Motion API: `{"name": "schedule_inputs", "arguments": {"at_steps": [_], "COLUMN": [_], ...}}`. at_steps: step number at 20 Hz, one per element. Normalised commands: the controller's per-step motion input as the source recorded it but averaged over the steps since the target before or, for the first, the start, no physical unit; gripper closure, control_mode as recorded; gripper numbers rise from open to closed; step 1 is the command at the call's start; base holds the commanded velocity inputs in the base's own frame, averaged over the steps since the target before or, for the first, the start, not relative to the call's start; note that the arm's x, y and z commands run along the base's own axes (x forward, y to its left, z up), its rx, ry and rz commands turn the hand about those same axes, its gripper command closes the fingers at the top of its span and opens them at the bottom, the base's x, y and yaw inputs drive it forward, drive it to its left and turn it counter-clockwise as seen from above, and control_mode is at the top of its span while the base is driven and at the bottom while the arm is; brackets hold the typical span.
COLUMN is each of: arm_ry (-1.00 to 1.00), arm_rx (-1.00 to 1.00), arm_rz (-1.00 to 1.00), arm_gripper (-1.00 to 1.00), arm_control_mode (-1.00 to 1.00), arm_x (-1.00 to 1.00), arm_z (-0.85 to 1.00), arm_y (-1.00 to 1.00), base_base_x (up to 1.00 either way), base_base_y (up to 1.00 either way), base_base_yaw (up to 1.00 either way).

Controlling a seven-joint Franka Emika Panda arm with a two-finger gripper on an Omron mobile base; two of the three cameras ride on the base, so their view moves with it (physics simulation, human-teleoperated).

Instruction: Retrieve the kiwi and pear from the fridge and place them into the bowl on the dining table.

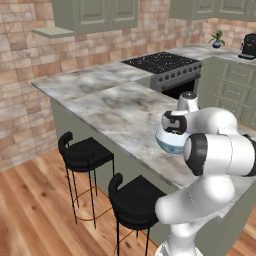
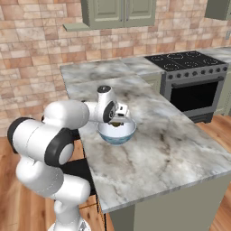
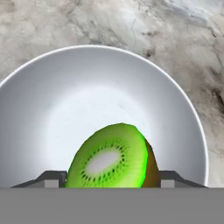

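Bowl [image 1: 171, 141] sits on the dining table [image 1: 115, 112], under the gripper [image 1: 175, 131] in the left base view. From the right, the gripper hangs just above the bowl. The hand view shows the kiwi [image 3: 114, 157] between wide fingers [image 3: 52, 178]; whether they squeeze it is unclear. Dropped crooked, it might bounce out.

Two base cameras looking down from behind the arm, sharing the bench [image 1: 115, 112] and bowl [image 2: 117, 131], hand camera looking closely into it

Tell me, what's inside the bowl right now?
In the hand view, a cut kiwi sits between the gripper fingers, over the inside of the bowl. The rest of the inside looks bare. Under the kiwi is hidden, so I can't tell whether it touches.
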Motion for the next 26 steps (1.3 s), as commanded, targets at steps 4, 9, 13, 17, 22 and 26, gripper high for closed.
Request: {"name": "schedule_inputs", "arguments": {"at_steps": [4,9,13,17,22,26], "arm_ry": [0.00,-0.03,-0.25,-0.37,-0.43,-0.34], "arm_rx": [0.00,0.00,0.00,0.00,0.00,0.00], "arm_rz": [0.00,0.00,0.00,0.00,0.00,0.02], "arm_gripper": [-1.00,-1.00,-1.00,-1.00,-1.00,-1.00], "arm_control_mode": [-1.00,-1.00,-1.00,-1.00,-1.00,-1.00], "arm_x": [0.02,-0.06,-0.79,-0.94,-1.00,-1.00], "arm_z": [-0.12,0.10,0.76,0.93,0.90,0.86], "arm_y": [-0.07,0.00,0.00,-0.04,-0.20,-0.10], "base_base_x": [0.00,0.00,0.00,0.00,0.00,0.00], "base_base_y": [0.00,0.00,0.00,0.00,0.00,0.00], "base_base_yaw": [0.00,0.00,0.00,0.00,0.00,0.00]}}
